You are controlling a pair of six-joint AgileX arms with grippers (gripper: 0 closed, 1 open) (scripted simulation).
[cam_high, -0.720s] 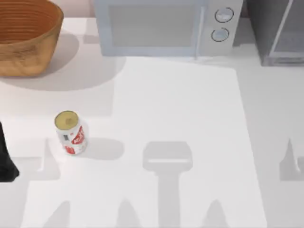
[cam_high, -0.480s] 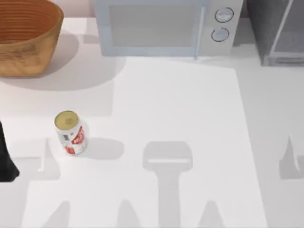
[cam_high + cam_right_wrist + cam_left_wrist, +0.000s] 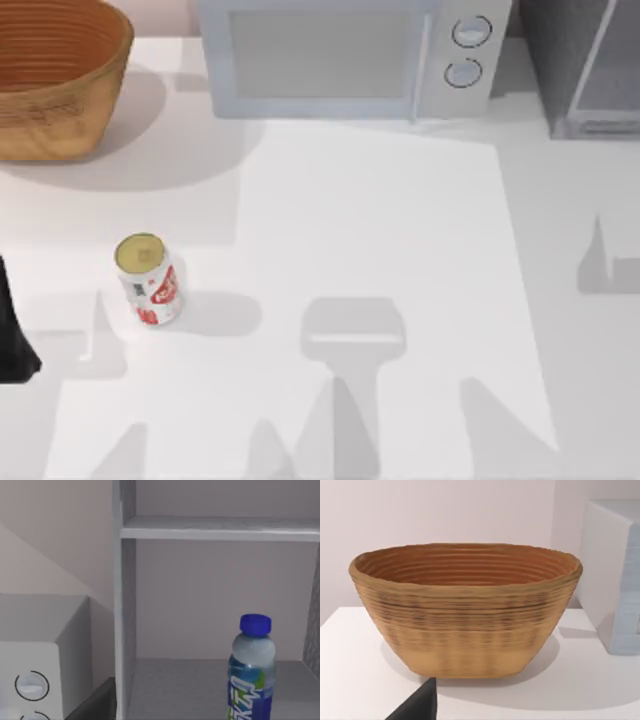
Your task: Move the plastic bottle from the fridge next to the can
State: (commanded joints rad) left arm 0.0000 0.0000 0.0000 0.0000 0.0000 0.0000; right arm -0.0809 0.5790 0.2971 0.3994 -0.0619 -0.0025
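The plastic bottle (image 3: 252, 675), clear with a blue cap and a blue-green label, stands upright on the floor of the fridge (image 3: 220, 680). The right wrist view looks into the open fridge from in front. Across the table, the fridge (image 3: 585, 65) stands at the far right corner. The can (image 3: 148, 280), white and red with a gold top, stands upright at the left. A dark piece of my left arm (image 3: 12, 335) sits at the table's left edge, to the left of the can. A dark edge of the right gripper's body (image 3: 97, 702) lies at the frame's rim.
A woven brown basket (image 3: 55, 75) stands at the far left. A white microwave (image 3: 340, 55) with two round knobs fills the far middle, just left of the fridge. A shelf (image 3: 220, 528) crosses the fridge above the bottle. Arm shadows lie on the white table (image 3: 380, 230).
The arm shadows on the right and near side of the table have shifted, the right one toward the fridge. The can and the left arm have not moved.
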